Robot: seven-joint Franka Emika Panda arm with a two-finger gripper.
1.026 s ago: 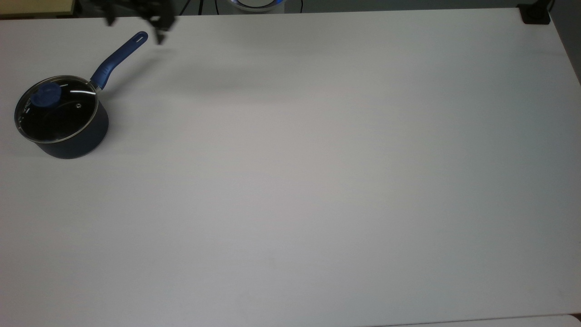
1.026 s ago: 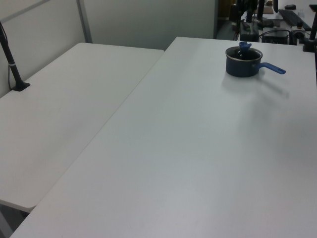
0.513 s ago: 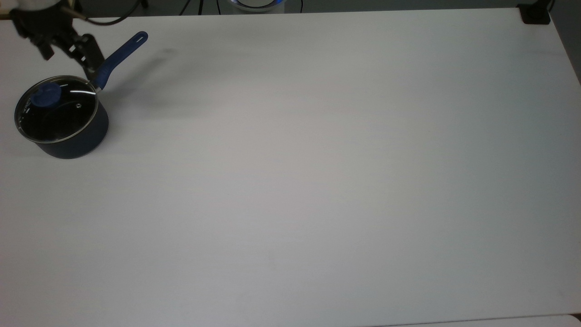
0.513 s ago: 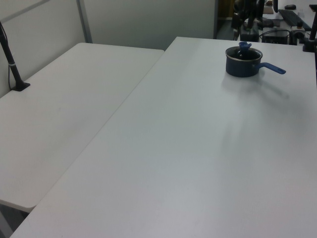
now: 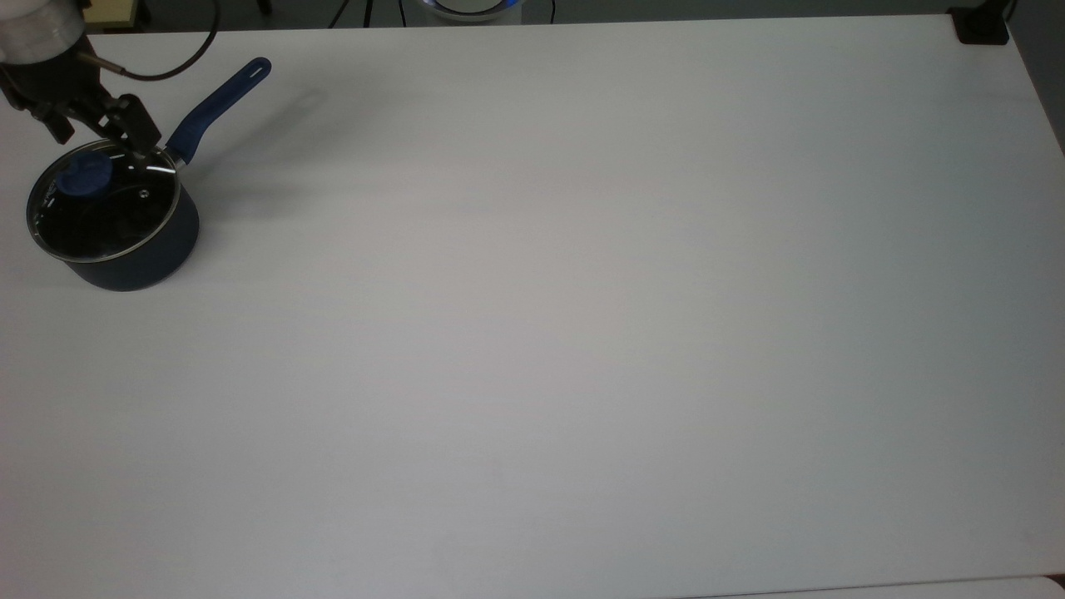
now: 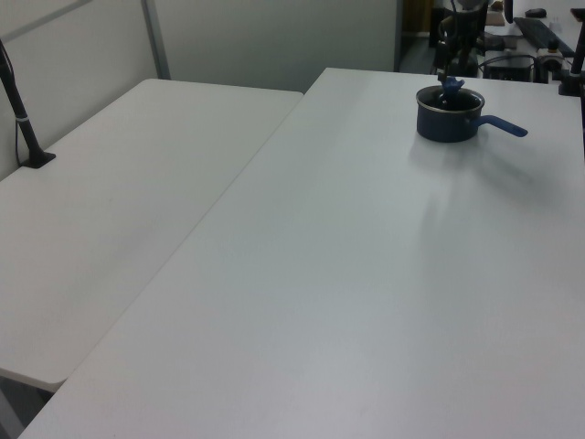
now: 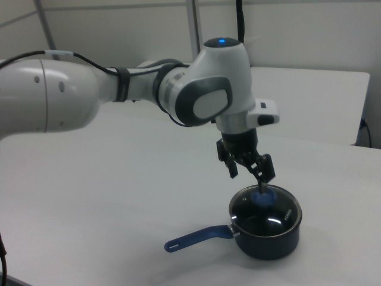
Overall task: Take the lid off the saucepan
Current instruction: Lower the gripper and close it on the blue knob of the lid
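The saucepan (image 5: 137, 249) is a small dark navy pot at the top view's far left, its long blue handle (image 5: 218, 104) pointing up and right. The glass lid (image 5: 104, 204) with its blue knob (image 5: 83, 175) lies on the pot. My gripper (image 5: 101, 133) hangs open just above the lid's rim, close to the knob. In the right view the gripper (image 7: 250, 174) is spread a little above the knob (image 7: 264, 195), over the lid (image 7: 265, 210) and saucepan (image 7: 268, 241). In the left view the saucepan (image 6: 448, 123) stands far back with the gripper (image 6: 453, 66) above it.
The white table (image 5: 582, 333) spreads wide to the top view's right of the pot. A black clamp (image 5: 982, 29) sits at its top right corner, and a cable (image 5: 179, 62) loops near the handle. A second table (image 6: 119, 201) adjoins in the left view.
The gripper has travelled from beside the handle's end to the top view's left and now hangs over the lid, lower and nearer the knob. Pot and lid have not moved.
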